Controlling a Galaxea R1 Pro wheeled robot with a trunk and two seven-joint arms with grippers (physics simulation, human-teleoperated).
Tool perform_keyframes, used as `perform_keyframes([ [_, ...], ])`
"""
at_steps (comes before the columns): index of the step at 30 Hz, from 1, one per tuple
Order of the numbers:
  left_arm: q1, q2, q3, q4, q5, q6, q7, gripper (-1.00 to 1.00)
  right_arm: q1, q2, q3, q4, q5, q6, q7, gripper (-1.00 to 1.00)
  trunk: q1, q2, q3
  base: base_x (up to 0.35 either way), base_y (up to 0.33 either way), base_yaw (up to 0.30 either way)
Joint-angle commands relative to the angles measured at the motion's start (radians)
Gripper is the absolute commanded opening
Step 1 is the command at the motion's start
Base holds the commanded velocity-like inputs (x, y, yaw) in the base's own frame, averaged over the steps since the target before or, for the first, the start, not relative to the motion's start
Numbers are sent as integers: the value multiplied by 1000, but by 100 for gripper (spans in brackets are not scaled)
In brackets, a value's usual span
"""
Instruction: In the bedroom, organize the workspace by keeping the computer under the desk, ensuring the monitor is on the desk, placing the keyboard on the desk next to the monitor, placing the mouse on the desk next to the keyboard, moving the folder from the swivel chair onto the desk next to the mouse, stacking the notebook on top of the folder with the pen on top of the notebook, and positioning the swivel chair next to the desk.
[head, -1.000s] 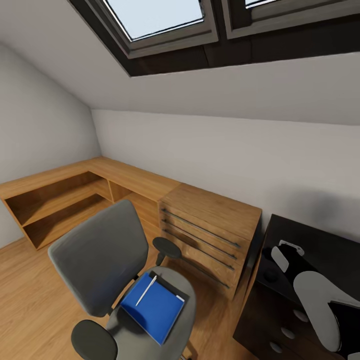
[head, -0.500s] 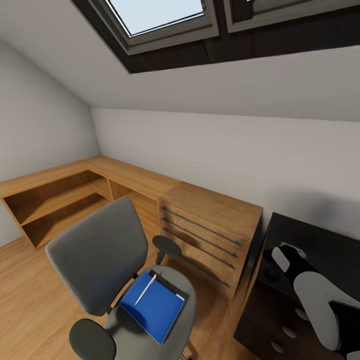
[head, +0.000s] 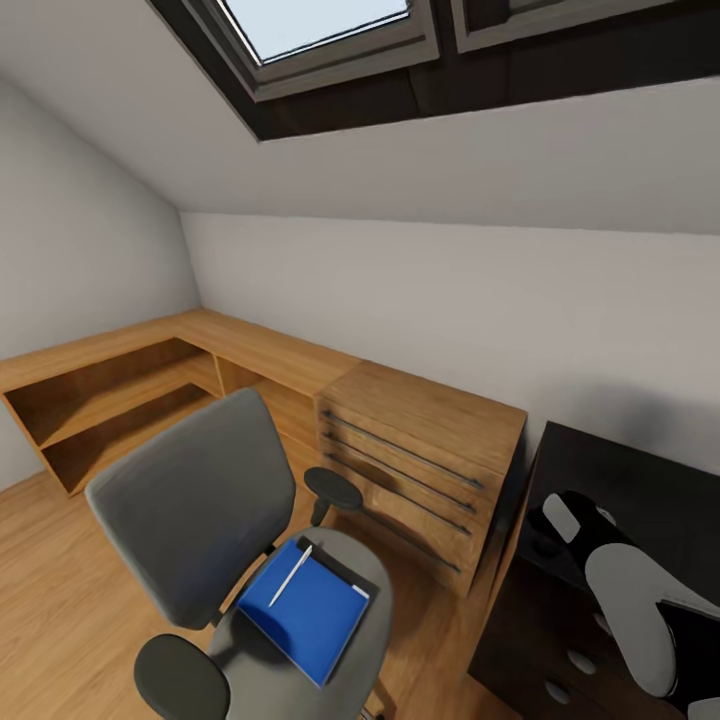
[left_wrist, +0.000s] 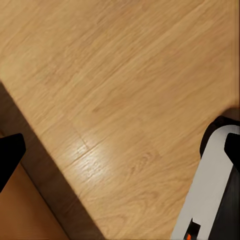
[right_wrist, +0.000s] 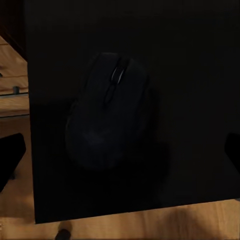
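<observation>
The swivel chair (head: 215, 540) stands on the light wooden floor (head: 60, 600) in front of the low wooden shelving (head: 110, 390), with the wooden chest of drawers (head: 415, 460) just behind its seat. On the seat lies the blue folder (head: 310, 620); a dark, thin notebook (head: 335, 567) peeks out along the folder's far edge, and the pale pen (head: 291, 579) rests slantwise on top of the folder. The black tabletop (head: 640, 480) stands to the right of the drawers, and the right arm (head: 625, 600) reaches over it. In the right wrist view the black mouse (right_wrist: 107, 115) lies on that tabletop (right_wrist: 190, 60) near its edge, directly below the right hand (right_wrist: 120, 150), whose two dark fingertips (right_wrist: 10, 155) stand wide apart at the picture's sides, touching nothing. In the left wrist view the left hand (left_wrist: 120, 152) hangs over bare wooden floor (left_wrist: 120, 65), its fingertips (left_wrist: 9, 155) likewise spread apart and holding nothing, beside a white and black part of the robot (left_wrist: 215, 190).
</observation>
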Motion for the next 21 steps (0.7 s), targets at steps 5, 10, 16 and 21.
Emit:
perform_keyframes([
  [5,0,-2,7,-1,-2,-1,-7,100,0,-1,2,0,-11,-23,-5,100,19,-36,-17,0,0,0],
  [10,0,-1,7,-1,-2,-1,-7,100,0,0,5,-2,-11,-30,-3,100,39,-71,-32,0,0,0],
  [16,0,-1,7,-1,-2,-1,-7,100,0,-1,6,-4,-10,-32,38,100,62,-113,-51,0,0,0],
  [21,0,-1,7,-1,-2,-1,-7,100,0,-4,7,-4,-7,-35,73,100,81,-148,-67,0,0,0],
])
